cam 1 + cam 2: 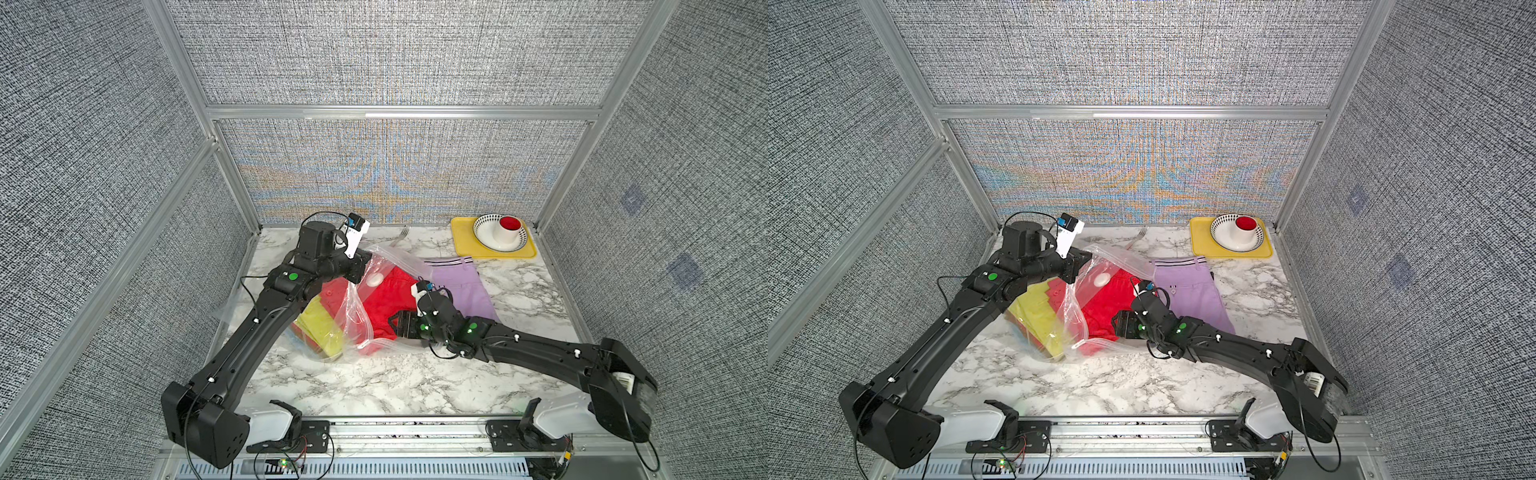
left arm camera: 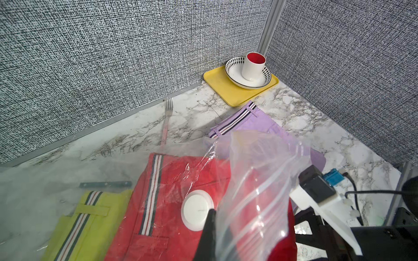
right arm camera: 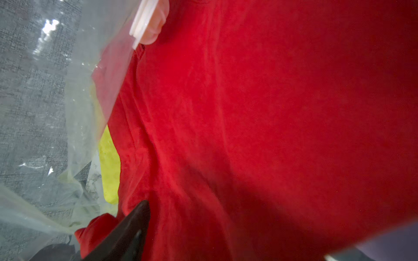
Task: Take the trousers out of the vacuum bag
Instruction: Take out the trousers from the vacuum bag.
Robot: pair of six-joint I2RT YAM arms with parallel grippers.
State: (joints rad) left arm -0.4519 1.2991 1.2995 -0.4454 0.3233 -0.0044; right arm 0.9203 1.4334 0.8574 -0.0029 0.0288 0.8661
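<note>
Mid-frame in a top view, my left gripper (image 1: 358, 279) pinches the slippery vacuum bag (image 1: 353, 316) open. My right gripper (image 1: 394, 323), spread unclear, is at the limp red trousers (image 1: 384, 299) inside; I'd pinch a fold.

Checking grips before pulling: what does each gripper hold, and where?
Left gripper pinches the vacuum bag by its lifted top sheet near the mouth; right gripper at the red trousers, hold unclear.

I log the clear vacuum bag (image 1: 353, 309), mouth raised. Red trousers (image 1: 384, 301) and yellow trousers (image 1: 320, 330) lie inside; lilac trousers (image 1: 465, 286) lie flat beside it.
</note>
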